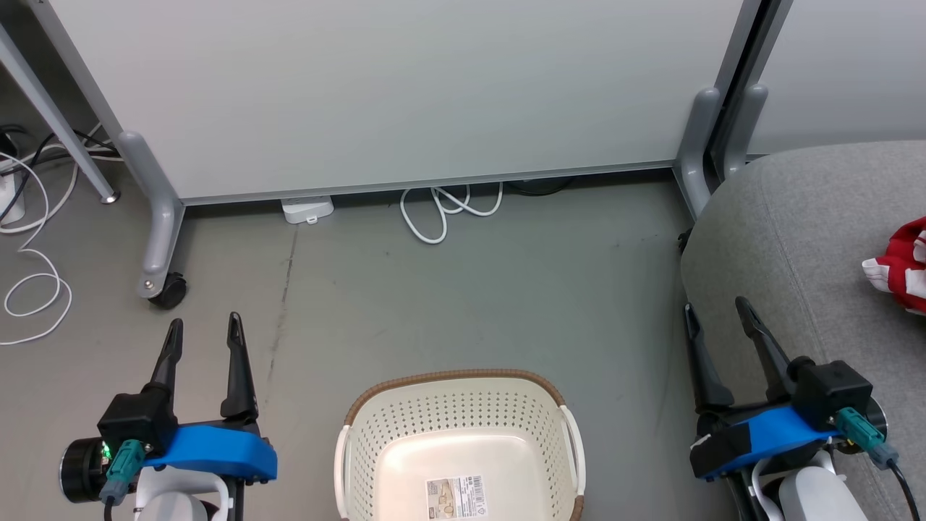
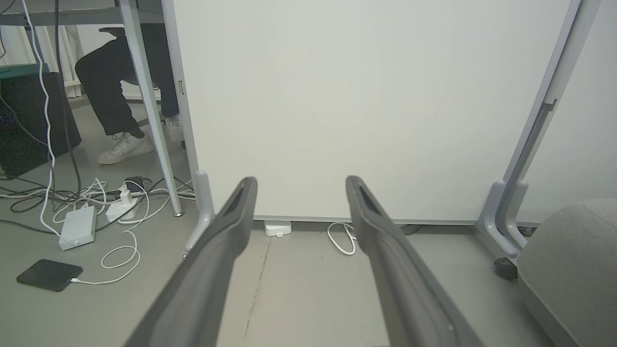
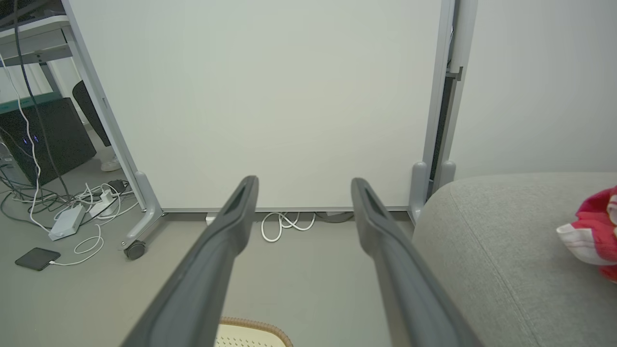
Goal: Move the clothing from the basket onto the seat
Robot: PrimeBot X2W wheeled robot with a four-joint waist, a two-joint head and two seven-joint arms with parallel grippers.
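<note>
The cream basket [image 1: 535, 427] with its brown rim stands on the floor at the bottom centre, holding nothing but a label [image 1: 456, 496]; its rim [image 3: 250, 326] also peeks into the right wrist view. Red clothing with white trim [image 1: 904, 268] lies on the grey seat [image 1: 796, 231] at the right edge, seen too as clothing [image 3: 590, 229] on the seat [image 3: 506, 231]. My left gripper [image 1: 204, 327] hangs open left of the basket, nothing between its fingers [image 2: 231, 226]. My right gripper [image 1: 716, 310] is open at the seat's left edge.
A white partition panel [image 1: 405, 94] on grey castor feet [image 1: 163, 282] closes off the back. White cables [image 1: 441, 210] lie under it and at the far left. A person's legs [image 2: 120, 96], a phone [image 2: 48, 274] and power strips sit beyond the panel's left.
</note>
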